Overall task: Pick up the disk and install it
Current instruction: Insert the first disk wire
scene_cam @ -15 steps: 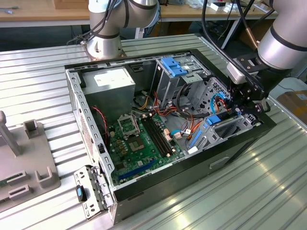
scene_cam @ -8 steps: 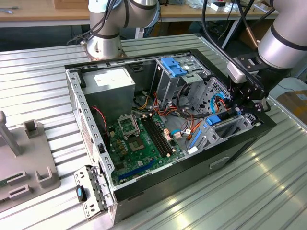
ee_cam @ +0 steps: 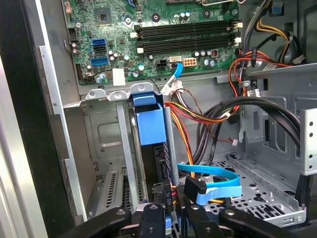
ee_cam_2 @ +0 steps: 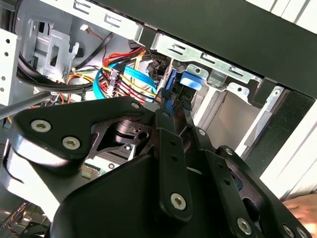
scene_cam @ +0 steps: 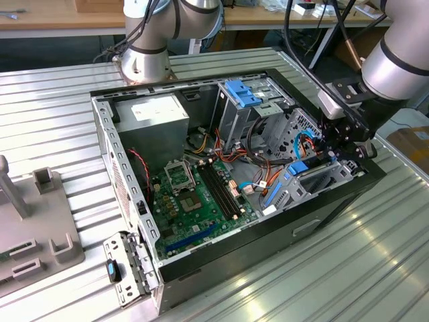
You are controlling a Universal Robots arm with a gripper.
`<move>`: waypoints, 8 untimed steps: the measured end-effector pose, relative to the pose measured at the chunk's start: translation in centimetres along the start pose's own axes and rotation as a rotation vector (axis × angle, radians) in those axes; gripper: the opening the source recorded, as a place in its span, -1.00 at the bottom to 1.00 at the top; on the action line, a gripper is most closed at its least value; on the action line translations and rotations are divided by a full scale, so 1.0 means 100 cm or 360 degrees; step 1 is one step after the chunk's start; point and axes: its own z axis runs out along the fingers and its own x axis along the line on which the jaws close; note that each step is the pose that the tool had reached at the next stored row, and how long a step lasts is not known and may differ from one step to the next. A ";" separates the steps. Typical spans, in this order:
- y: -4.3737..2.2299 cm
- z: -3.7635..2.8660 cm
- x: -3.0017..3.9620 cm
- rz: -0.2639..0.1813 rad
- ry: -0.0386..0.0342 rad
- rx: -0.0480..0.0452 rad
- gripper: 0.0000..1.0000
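Beside the drive cage [ee_cam: 104,148] (cables [ee_cam: 208,178] crowd close), your gripper [ee_cam: 168,218] opens at the disk [ee_cam: 148,124] standing inside it.

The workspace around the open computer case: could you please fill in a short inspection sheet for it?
Surface: ribbed metal table, carrying the open computer case.
Job's things: the disk stands on edge in the drive cage, blue frame uppermost.
Clutter: grey fixture blocks on the table at the exterior view's left.
Gripper: the gripper sits at the disk's near end, fingers either side of its edge.
Cables: a flat blue cable beside the disk; red, orange and black wire bundles inside the case.
Surroundings: wooden benches behind the table.
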 end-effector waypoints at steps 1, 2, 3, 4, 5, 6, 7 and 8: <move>0.0000 0.0002 0.0005 0.0000 0.0000 0.0000 -0.53; -0.0001 0.0006 0.0009 0.0000 0.0000 0.0000 -0.53; 0.0001 0.0028 0.0020 0.0000 -0.0003 0.0000 -0.53; 0.0000 0.0021 0.0019 0.0000 0.0000 0.0000 -0.53; 0.0000 0.0020 0.0019 0.0000 0.0000 0.0000 -0.53; 0.0000 0.0021 0.0020 0.0000 0.0000 0.0000 -0.53; 0.0000 0.0021 0.0020 0.0000 0.0000 0.0000 -0.53; 0.0000 0.0021 0.0020 0.0000 -0.0001 0.0000 -0.53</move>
